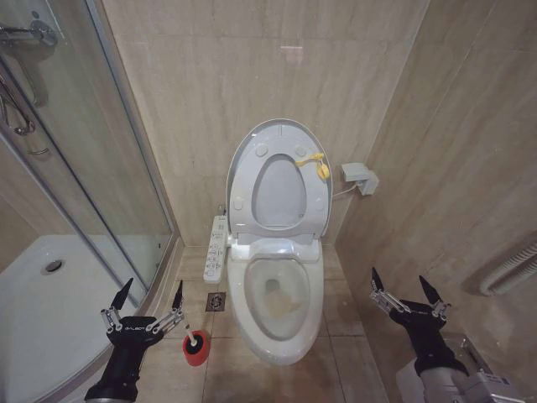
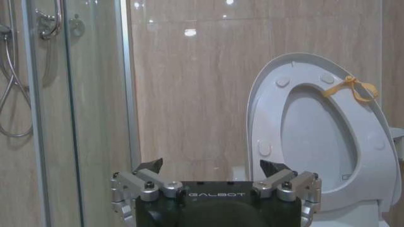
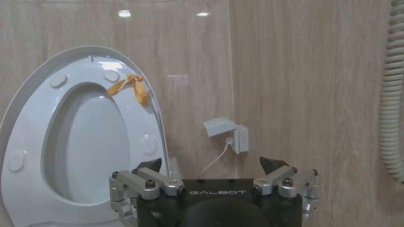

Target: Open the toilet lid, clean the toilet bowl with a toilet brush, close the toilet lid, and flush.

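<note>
The toilet lid stands raised against the back wall with the white seat ring up in front of it and a yellow tag at its edge. Below it the toilet bowl lies uncovered, with the button panel along its left side. The toilet brush stands in its red cup holder on the floor, left of the bowl. My left gripper hangs open just left of the brush and above it. My right gripper is open to the right of the bowl. Both wrist views face the raised lid over each arm's own open gripper.
A glass shower enclosure with a white tray fills the left side. A floor drain lies between brush and bowl. A wall box with a cable sits right of the lid, and a coiled hose hangs on the right wall.
</note>
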